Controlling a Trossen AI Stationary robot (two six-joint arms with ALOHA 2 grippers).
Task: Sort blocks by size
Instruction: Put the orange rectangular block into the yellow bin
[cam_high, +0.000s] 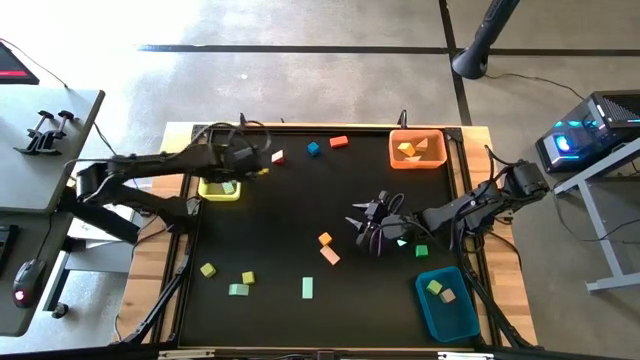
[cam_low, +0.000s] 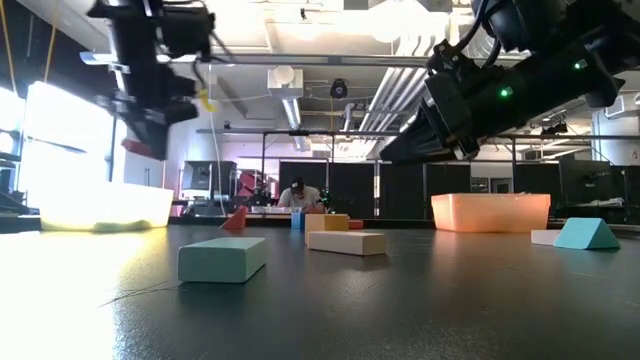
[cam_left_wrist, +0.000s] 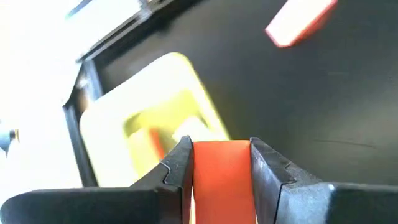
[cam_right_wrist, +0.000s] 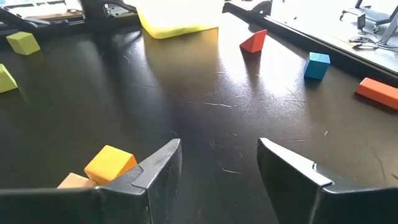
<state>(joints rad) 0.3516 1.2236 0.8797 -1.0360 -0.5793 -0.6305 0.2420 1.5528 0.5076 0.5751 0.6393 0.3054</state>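
Seen from above, a black table mat carries scattered small wooden blocks and three plastic bins. At the mat's ten o'clock, the left gripper (cam_high: 262, 160) hangs above the table just beside the yellow bin (cam_high: 205, 190), its fingers (cam_left_wrist: 177, 165) clenched on an orange-red block (cam_left_wrist: 221, 165) — probably lifted so it can be dropped into that bin, which already holds at least one block. A pale red block (cam_high: 277, 157) lies just beyond the gripper, toward twelve o'clock. Along the twelve o'clock edge sit a blue cube (cam_high: 313, 149) and an orange bar (cam_high: 338, 142), both near the mat's raised border, which would leave little room for fingers on that side. At seven o'clock a loose cluster — a green cube (cam_high: 208, 270), a yellow cube (cam_high: 248, 277), a mint bar (cam_high: 238, 290) and a second mint bar (cam_high: 308, 288) — lies on the mat, the yellow cube and one mint bar almost touching. Near the centre are an orange cube (cam_high: 325, 239) and a pink-tan bar (cam_high: 330, 255). Just right of them the right gripper (cam_high: 368, 222) waits with its fingers released and nothing between them; a mint block (cam_high: 402, 241) and a green cube (cam_high: 421, 250) lie beside its arm. The orange bin (cam_high: 395, 158) at one o'clock and the blue bin (cam_high: 438, 318) at five o'clock each hold a few blocks. The middle of the mat is largely bare.
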